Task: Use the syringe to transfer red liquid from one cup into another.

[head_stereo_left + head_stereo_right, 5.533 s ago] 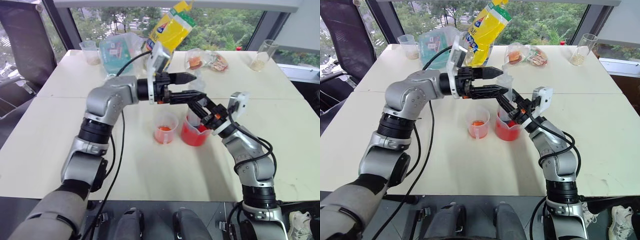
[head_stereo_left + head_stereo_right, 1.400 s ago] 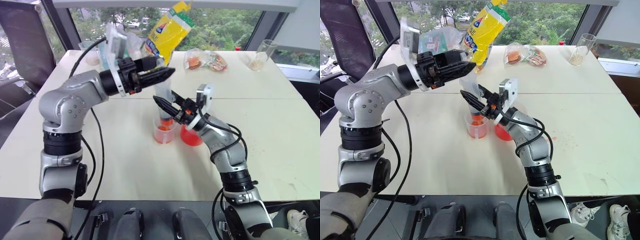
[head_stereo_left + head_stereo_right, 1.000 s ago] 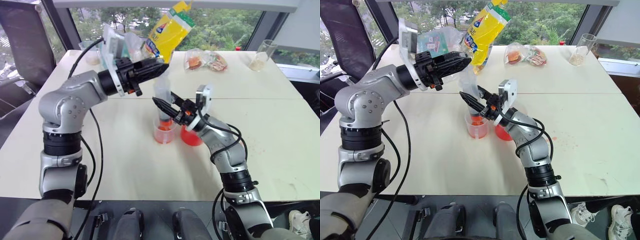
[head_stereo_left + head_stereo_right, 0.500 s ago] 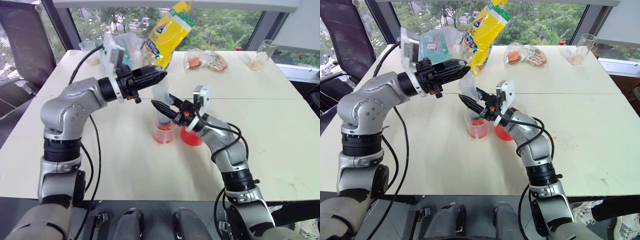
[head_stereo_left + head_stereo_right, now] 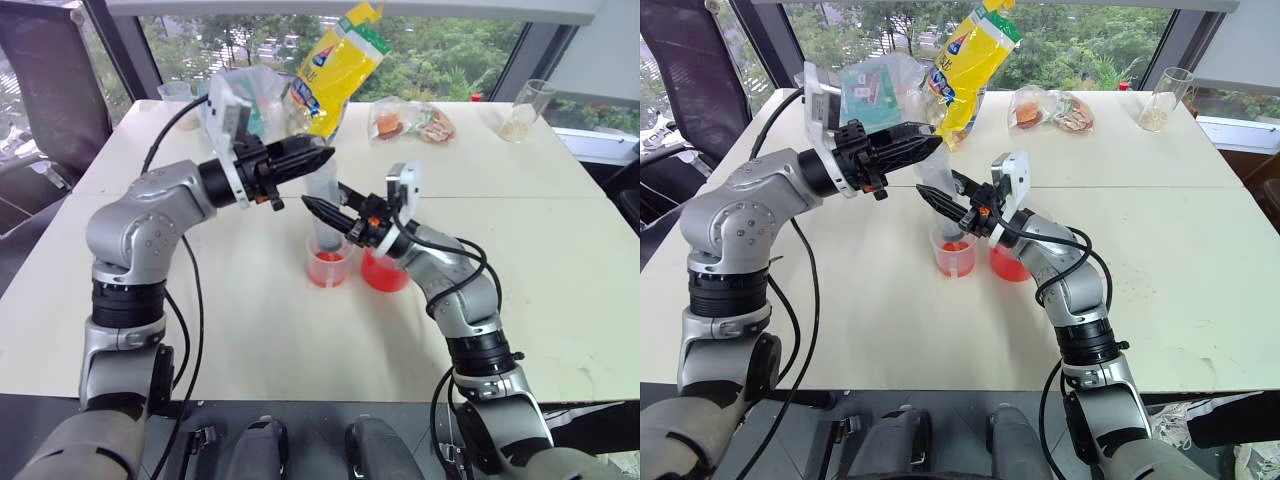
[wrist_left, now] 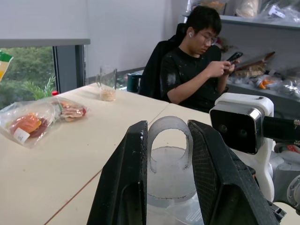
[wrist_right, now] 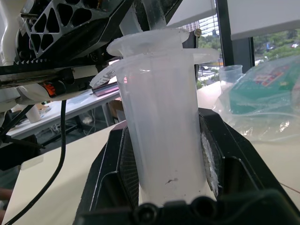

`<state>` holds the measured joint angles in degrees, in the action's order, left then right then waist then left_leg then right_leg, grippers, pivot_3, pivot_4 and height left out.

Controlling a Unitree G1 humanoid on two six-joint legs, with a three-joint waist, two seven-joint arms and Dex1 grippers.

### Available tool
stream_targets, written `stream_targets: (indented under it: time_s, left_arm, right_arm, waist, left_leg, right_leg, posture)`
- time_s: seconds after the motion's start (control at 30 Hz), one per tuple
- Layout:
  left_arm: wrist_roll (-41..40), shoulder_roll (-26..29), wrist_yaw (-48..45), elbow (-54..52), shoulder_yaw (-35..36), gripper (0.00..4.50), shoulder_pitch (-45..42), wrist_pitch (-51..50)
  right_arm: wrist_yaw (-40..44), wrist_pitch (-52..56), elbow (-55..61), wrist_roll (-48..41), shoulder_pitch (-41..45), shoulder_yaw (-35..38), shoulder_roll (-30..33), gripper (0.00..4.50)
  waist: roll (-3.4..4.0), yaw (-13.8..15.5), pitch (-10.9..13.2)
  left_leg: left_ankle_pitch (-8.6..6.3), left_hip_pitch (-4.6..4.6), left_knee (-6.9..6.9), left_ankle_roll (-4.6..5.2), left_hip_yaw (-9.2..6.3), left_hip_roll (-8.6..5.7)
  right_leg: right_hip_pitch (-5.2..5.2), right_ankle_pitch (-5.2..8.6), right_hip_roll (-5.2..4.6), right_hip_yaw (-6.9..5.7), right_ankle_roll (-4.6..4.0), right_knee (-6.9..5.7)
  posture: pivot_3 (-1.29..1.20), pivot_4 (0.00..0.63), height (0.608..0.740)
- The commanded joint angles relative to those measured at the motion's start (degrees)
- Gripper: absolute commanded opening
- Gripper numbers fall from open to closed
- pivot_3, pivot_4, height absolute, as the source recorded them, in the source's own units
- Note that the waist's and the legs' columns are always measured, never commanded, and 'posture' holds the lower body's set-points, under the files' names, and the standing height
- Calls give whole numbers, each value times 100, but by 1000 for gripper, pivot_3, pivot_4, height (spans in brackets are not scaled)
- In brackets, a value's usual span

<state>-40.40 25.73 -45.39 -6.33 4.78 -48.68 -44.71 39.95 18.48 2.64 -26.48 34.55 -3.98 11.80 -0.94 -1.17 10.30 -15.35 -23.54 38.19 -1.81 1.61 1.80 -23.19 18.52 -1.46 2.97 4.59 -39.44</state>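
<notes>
Clear plastic syringe (image 7: 161, 122) is sitting clamped in my right gripper (image 5: 322, 211) above the small orange-tinted cup (image 5: 329, 266); left gripper (image 6: 167, 154) is opening off the plunger head, pressing done.

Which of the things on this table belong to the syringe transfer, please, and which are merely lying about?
In use:
- syringe, in the right gripper, plunger at the left gripper
- smaller cup
- red beaker

Lying about:
- yellow bag
- snack packets
- green packet
- cups with beige contents
</notes>
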Motion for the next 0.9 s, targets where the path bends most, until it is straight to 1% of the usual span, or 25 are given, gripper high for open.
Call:
stream_targets:
  time_s: [0.03, 0.17, 0.23, 0.27, 0.37, 0.53, 0.63, 0.7, 0.8, 0.9]
  left_arm:
    - [-159, 28, -182, -188, -281, 1245, 88, -319]
    - [-237, 149, -104, -176, -12, 3220, 4, -387]
    - [-324, 235, -60, -199, 157, 4315, -23, -450]
    - [-375, 290, -39, -208, 255, 4470, -34, -487]
    - [-493, 557, 15, -271, 541, 4470, -16, -583]
    - [-604, 994, 7, -429, 804, 4470, 183, -630]
    - [-643, 1163, 24, -461, 938, 4470, 355, -581]
    - [-690, 1237, 34, -509, 1025, 4470, 488, -583]
    - [-773, 1269, 97, -672, 1085, 4470, 772, -616]
    - [-809, 1241, 170, -912, 1075, 4470, 1148, -596]
  right_arm:
    - [-194, -132, 452, -214, 367, 390, -27, 1409]
    - [-153, -100, 438, -207, 222, 324, -37, 1409]
    - [-128, -55, 447, -221, 161, 297, -43, 1409]
    - [-119, -31, 454, -232, 147, 289, -46, 1409]
    - [-115, 5, 471, -245, 99, 264, -47, 1409]
    - [-179, 87, 487, -307, 150, 348, -9, 1409]
    - [-506, 468, 530, -739, 540, 763, -10, 1409]
    - [-860, 872, 501, -1092, 969, 1147, 105, 1409]
    - [-1445, 1642, 191, -1268, 1648, 1626, 568, 1409]
    - [-1892, 2676, -432, -1118, 2197, 1834, 1335, 1409]
  waist:
    - [0, 0, 0]
    - [-1, 2, 1]
    - [-1, 2, 1]
    - [-1, -4, 1]
    - [-1, -36, 1]
    - [-1, -107, 1]
    - [1, -121, 2]
    - [0, -123, 3]
    - [0, -119, 3]
    - [-2, -111, 2]
  left_leg:
    - [0, 0, 0, 0, 0, 0]
    - [0, -1, 0, 0, 0, 0]
    - [0, -1, 0, 0, 0, -1]
    - [0, -1, 0, 0, 0, -1]
    - [0, 0, -2, 0, -1, 2]
    - [0, -1, -4, 0, -1, 1]
    - [0, -1, -4, 0, -2, 0]
    - [0, -1, -3, 0, -2, 0]
    - [0, -1, -4, 0, -3, 0]
    - [-2, -1, -9, 3, -4, 0]
  right_leg:
    - [0, 0, 0, 0, 0, 0]
    - [0, 0, 0, 0, 0, 1]
    - [0, 0, -1, 0, 0, 1]
    - [0, 0, 0, 0, 0, 1]
    - [-2, 0, 2, 0, 0, 0]
    - [-2, 0, -1, 0, 0, 1]
    - [0, 0, -4, 0, 0, 2]
    - [-2, 0, -5, 0, 0, -1]
    - [-1, 0, -8, 0, -1, -1]
    - [1, 0, -13, -1, -1, 9]
  posture:
    - [0, 150, 740]
    - [0, 150, 740]
    - [0, 150, 740]
    - [0, 150, 740]
    - [0, 150, 740]
    - [0, 150, 740]
    - [0, 150, 740]
    - [0, 150, 740]
    - [0, 150, 740]
    - [0, 150, 740]
